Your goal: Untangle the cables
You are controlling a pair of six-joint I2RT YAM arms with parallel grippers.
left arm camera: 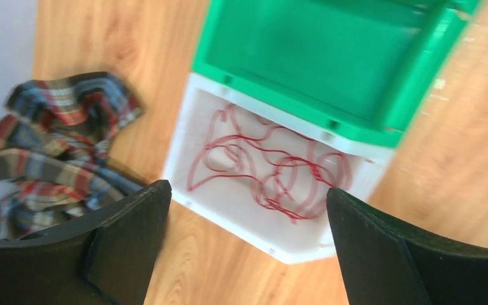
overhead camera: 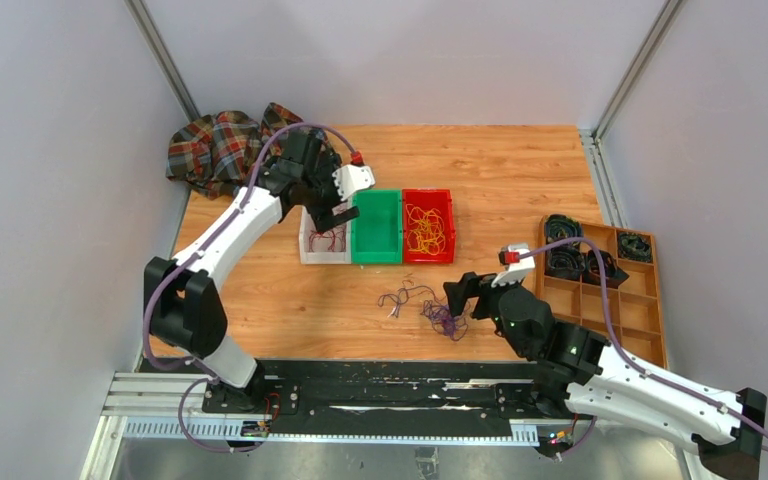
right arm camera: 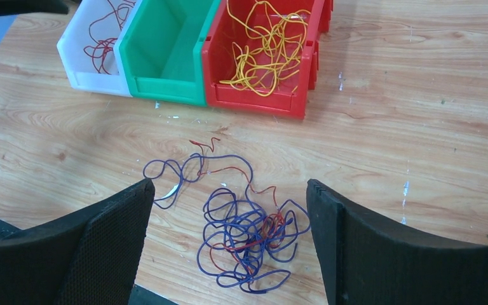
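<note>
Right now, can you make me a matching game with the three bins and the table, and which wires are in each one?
Places:
1. white bin
2. green bin
3. red bin
4. table

What is there:
A. yellow cables
B. purple tangle with some red strands
C. red cables
D. no cables seen

Pairs: 1-C, 2-D, 3-A, 4-B

Three bins stand touching in a row mid-table (overhead camera: 520,170): a white bin (overhead camera: 322,257) on the left, a green bin (overhead camera: 376,225) in the middle, a red bin (overhead camera: 428,257) on the right. A crumpled plaid cloth (overhead camera: 215,150) lies at the far left corner. At the right edge sits a divided wooden tray (overhead camera: 638,300) with black coils (overhead camera: 563,228) in its far compartments
</note>
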